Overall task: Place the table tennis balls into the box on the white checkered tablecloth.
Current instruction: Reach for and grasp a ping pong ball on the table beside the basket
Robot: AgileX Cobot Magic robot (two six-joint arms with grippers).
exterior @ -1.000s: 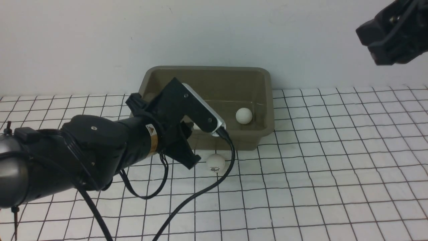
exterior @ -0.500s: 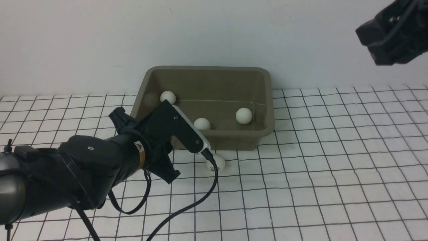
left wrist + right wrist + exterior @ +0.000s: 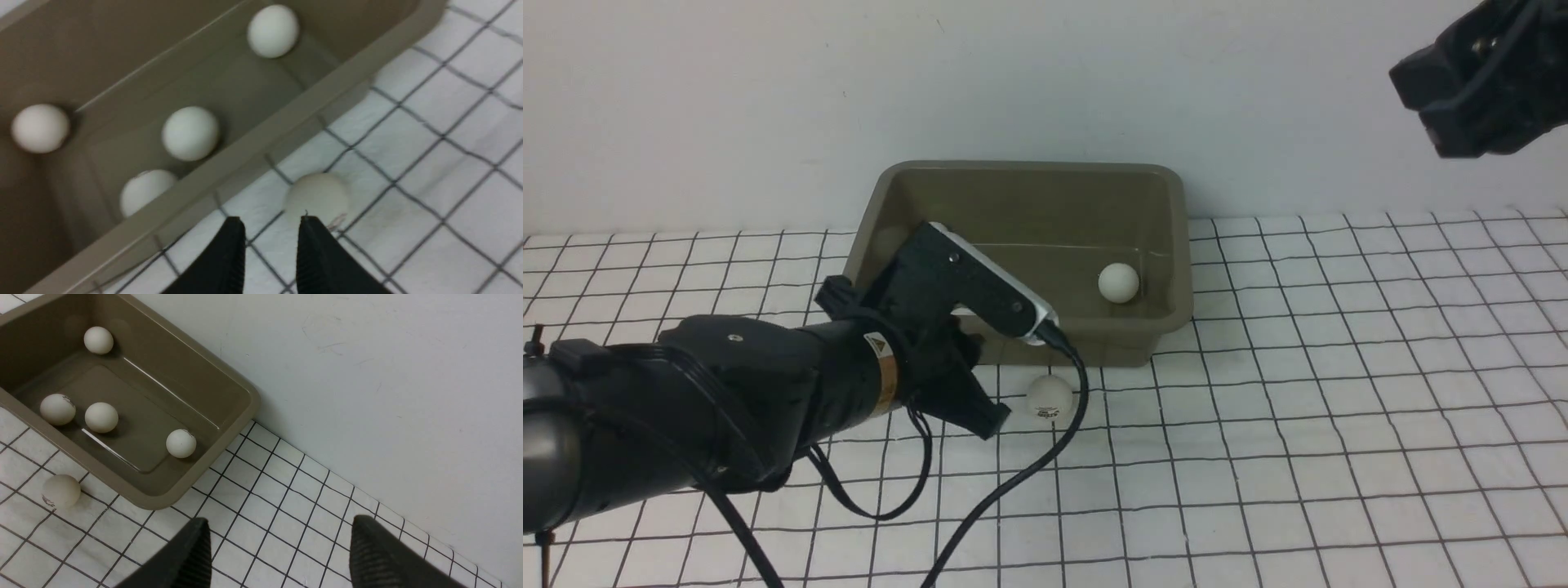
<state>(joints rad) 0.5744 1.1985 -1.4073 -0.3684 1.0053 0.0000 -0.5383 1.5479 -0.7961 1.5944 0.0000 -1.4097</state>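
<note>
The olive-grey box (image 3: 1029,167) stands at the back of the white checkered tablecloth (image 3: 1298,408). Several table tennis balls lie inside it; the front view shows only one ball (image 3: 1118,282) there, the rest hidden by my left arm. Another ball (image 3: 1049,398) (image 3: 316,196) rests on the cloth just in front of the box's near wall (image 3: 310,106). My left gripper (image 3: 271,228) is slightly open and empty, its tips just short of that ball. My right gripper (image 3: 280,539) hangs high at the right, open and empty.
A white wall rises directly behind the box. A black cable (image 3: 1045,457) from my left wrist loops down over the cloth close to the loose ball. Checkered cloth stretches to the right and front of the box.
My left arm drew back to the left and down, uncovering balls in the box, then swung right again towards the loose ball. The ball on the cloth and my right arm stayed put.
</note>
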